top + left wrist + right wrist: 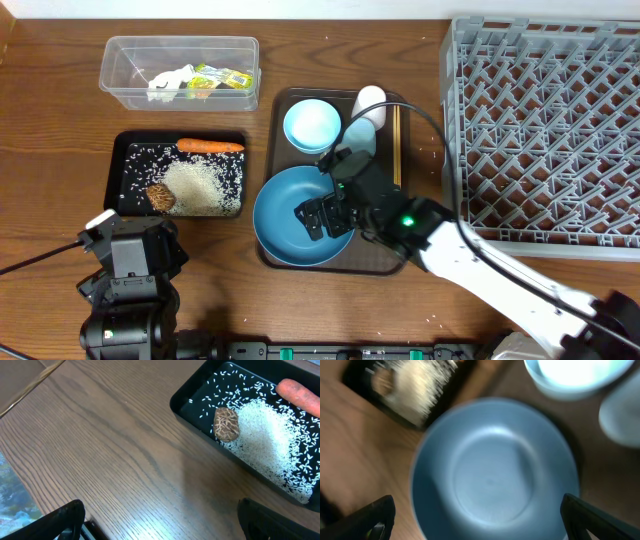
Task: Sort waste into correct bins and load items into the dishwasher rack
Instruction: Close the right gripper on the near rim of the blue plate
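Now the right gripper (pixel 322 216) hovers over the large dark blue dish (pixel 283 232) on the brown tray (pixel 272 150), fingers wide apart. At near left, the left gripper (pixel 165 527), fingers likewise apart, hangs beside the black tray (pixel 200 400).

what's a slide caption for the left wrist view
Open left gripper over wood table, beside black tray of rice, brown lump and carrot

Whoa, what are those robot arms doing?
They're clearing up. The right gripper hangs open over the blue dish on the brown tray, beside the bowl, cups and chopsticks; none is in the rack yet. The left gripper is open over bare table by the black tray, which holds the carrot, rice and a brown lump. Paper and wrappers lie in the tub.
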Motion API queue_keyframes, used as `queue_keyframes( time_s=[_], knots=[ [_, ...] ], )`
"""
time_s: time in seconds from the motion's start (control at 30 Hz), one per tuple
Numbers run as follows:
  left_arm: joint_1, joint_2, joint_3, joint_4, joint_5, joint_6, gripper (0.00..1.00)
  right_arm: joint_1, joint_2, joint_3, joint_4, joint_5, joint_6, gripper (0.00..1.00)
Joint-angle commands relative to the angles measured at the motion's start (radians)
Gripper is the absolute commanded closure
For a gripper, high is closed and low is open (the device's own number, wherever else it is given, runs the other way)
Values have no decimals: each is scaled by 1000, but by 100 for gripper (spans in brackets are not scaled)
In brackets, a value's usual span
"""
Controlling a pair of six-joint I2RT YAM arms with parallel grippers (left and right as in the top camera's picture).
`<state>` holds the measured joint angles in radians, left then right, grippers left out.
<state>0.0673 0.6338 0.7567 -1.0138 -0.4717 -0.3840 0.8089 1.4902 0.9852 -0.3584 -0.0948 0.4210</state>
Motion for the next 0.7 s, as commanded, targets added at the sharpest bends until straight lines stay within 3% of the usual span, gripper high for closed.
queue_keyframes(
  time_s=[0.0,0.13,0.3,0.47,0.67],
  knots=[
    [-1,0,-6,-2,-15,13,2,6,50,21,-42,151,127,1],
    [-1,0,-6,-2,-15,13,2,-17,62,21,-97,237,144,1],
    [-1,0,-6,-2,-15,13,2,-21,60,21,-74,149,137,1],
    [-1,0,-6,-2,-15,13,2,17,59,21,80,-123,-56,1],
    [-1,0,-6,-2,-15,14,2,106,71,21,156,-149,-130,1]
  ],
)
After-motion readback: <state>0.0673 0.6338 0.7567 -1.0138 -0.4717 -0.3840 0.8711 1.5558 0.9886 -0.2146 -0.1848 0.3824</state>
